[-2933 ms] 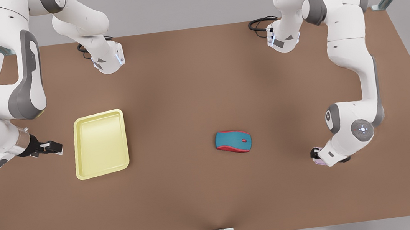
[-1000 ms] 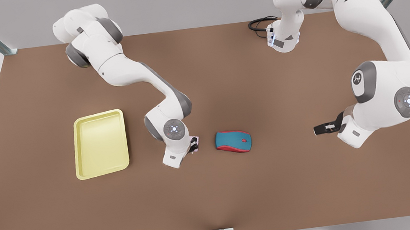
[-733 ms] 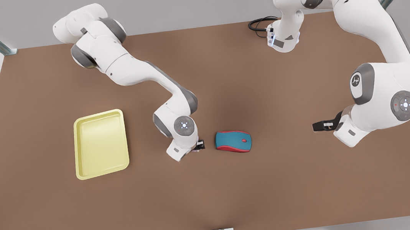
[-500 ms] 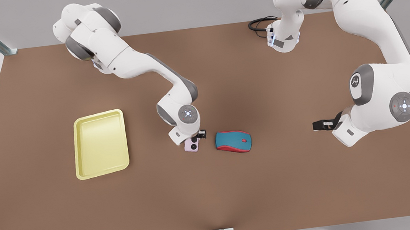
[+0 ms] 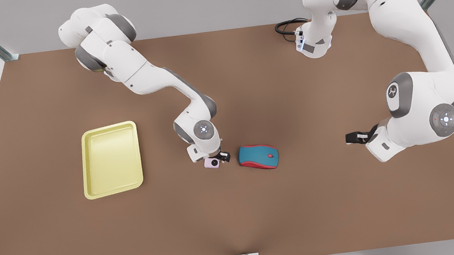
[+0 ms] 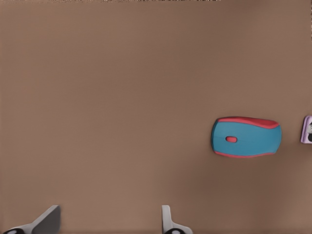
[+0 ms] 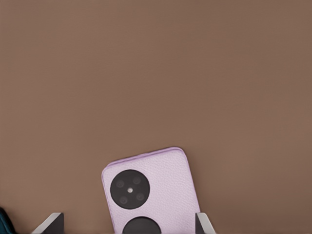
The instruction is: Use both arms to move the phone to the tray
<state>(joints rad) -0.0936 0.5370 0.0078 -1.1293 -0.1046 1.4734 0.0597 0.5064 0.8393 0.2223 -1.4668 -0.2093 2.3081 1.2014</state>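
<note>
Partly hidden — phone (image 5: 213, 163) under right gripper (image 5: 218, 158)

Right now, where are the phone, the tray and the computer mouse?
phone (image 7: 151, 192): right wrist view, lilac back.
tray (image 5: 111, 159): front view, bare yellow floor.
computer mouse (image 5: 256, 157): front view, teal top.

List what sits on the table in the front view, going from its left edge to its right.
Yellow tray → lilac phone, with the right hand over it, fingers open either side → teal-and-red computer mouse → the left hand, open and empty, held off to the right.
</note>
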